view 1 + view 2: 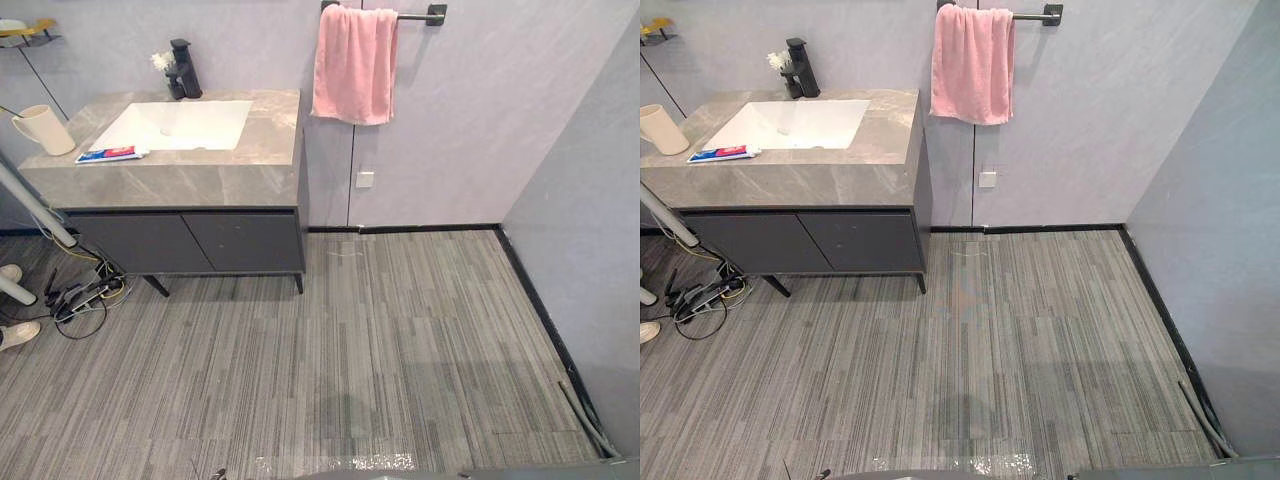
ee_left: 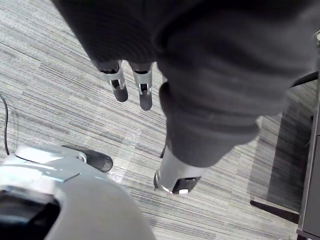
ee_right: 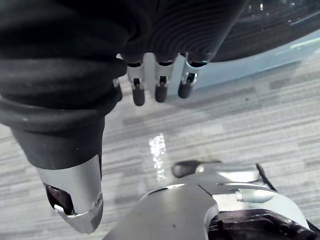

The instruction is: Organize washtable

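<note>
Washtable with toothpaste tube, cup

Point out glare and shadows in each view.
Left eye view: bright glare patch on the grey striped floor at the bottom edge, shadow under the dark grey cabinet. Right wrist view: glossy streak on the floor past the right hand. Left wrist view: fainter sheen past the left hand.

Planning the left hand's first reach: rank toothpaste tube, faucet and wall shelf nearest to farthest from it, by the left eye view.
The left hand hangs open over the floor, short of the washtable.
1. Toothpaste tube, counter's front left.
2. Faucet, behind the basin.
3. Wall shelf, high at far left.
</note>
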{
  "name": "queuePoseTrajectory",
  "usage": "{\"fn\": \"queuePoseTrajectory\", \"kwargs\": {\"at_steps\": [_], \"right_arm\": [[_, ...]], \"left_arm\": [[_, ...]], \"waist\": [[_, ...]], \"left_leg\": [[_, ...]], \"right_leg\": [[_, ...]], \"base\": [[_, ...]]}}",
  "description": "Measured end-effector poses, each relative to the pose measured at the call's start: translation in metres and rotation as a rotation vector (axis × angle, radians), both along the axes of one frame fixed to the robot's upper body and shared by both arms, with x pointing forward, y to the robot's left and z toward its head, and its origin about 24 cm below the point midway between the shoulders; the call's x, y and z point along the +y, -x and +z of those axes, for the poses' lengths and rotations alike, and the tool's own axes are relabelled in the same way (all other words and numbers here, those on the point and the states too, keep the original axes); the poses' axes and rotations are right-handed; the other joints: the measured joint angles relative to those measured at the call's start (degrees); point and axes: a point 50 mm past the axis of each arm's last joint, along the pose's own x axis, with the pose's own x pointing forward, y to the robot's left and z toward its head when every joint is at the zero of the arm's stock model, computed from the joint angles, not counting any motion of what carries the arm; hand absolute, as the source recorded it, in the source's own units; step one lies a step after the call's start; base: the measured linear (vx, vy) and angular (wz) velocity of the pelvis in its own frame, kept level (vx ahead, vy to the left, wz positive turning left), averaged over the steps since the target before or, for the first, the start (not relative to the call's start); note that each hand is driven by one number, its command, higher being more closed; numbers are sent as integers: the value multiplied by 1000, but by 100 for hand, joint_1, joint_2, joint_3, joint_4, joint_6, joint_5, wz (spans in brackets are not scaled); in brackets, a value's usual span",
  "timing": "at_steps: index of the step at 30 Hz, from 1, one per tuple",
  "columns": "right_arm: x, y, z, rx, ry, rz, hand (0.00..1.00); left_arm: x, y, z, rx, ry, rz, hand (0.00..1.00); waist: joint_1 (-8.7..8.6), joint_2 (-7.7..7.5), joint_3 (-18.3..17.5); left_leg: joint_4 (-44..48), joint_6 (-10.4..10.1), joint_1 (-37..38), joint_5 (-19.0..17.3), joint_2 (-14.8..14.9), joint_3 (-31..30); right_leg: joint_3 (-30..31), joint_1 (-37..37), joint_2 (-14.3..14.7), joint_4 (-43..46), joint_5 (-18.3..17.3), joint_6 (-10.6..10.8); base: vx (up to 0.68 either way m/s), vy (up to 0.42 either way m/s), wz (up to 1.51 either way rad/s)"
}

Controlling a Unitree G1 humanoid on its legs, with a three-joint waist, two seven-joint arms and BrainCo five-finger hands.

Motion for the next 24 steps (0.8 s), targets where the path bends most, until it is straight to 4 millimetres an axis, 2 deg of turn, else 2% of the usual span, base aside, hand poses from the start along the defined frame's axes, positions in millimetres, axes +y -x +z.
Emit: {"fn": "queuePoseTrajectory", "kwargs": {"at_steps": [12,14,15,16,17,18,19,20,21,23,24], "right_arm": [[0,-2,0,-7,-7,-23,0],[2,-4,0,-14,-13,-29,0],[2,-5,0,-18,-15,-32,0],[2,-6,0,-26,-17,-46,0],[5,-9,1,-42,-21,-59,0],[4,-9,1,-46,-20,-61,0],[2,-4,1,-43,-16,-75,0],[3,-6,1,-48,-17,-80,0],[3,-7,1,-50,-19,-80,0],[0,-12,2,-58,-13,-79,0],[-3,-17,3,-70,-7,-78,0]], "left_arm": [[1,-1,0,-3,5,27,0],[4,-5,0,-13,3,61,0],[5,-5,1,-14,3,80,0],[4,-2,0,-14,9,119,0],[10,-1,1,-32,3,203,0],[10,-4,2,-48,5,234,0],[7,-5,3,-67,12,266,0],[7,-2,2,-60,12,271,0],[7,2,2,-51,12,274,0],[4,3,2,-47,18,264,0],[0,1,1,-48,27,242,0]], "waist": [[-2,-7,83],[1,-53,191],[1,-5,263],[4,-13,299],[0,-45,317],[-2,-46,324],[26,1,349],[27,-2,350],[25,-38,364],[29,-15,411],[36,-17,420]], "left_leg": [[98,-20,9,-18,53,88],[707,-6,-250,-378,111,169],[1193,-56,-447,-636,195,198],[1947,-179,-687,-957,363,279],[3235,-157,-1267,-1057,583,469],[3961,-2,-1624,-957,732,533],[5303,454,-2254,-440,1093,709],[5608,465,-2374,-179,1203,772],[6082,489,-2574,376,1282,810],[6132,371,-2867,59,1055,698],[5672,359,-2963,-174,790,518]], "right_leg": [[16,-59,31,196,-55,-33],[20,-248,33,684,-349,-247],[22,-334,64,909,-479,-263],[50,-390,133,1088,-689,-407],[41,-439,186,1275,-825,-515],[35,-465,221,1372,-886,-560],[79,-443,315,1574,-1002,-628],[123,-419,323,1631,-1046,-645],[282,-377,315,1692,-1119,-699],[534,-333,272,1695,-1153,-776],[673,-317,217,1691,-1162,-792]], "base": [[-2,-1,-2],[-57,-46,-18],[-60,-81,-21],[-78,-85,-18],[-69,-96,-13],[-31,-114,-17],[29,-96,-24],[72,-94,-41],[94,-41,-45],[127,-7,-49],[156,35,-43]]}}
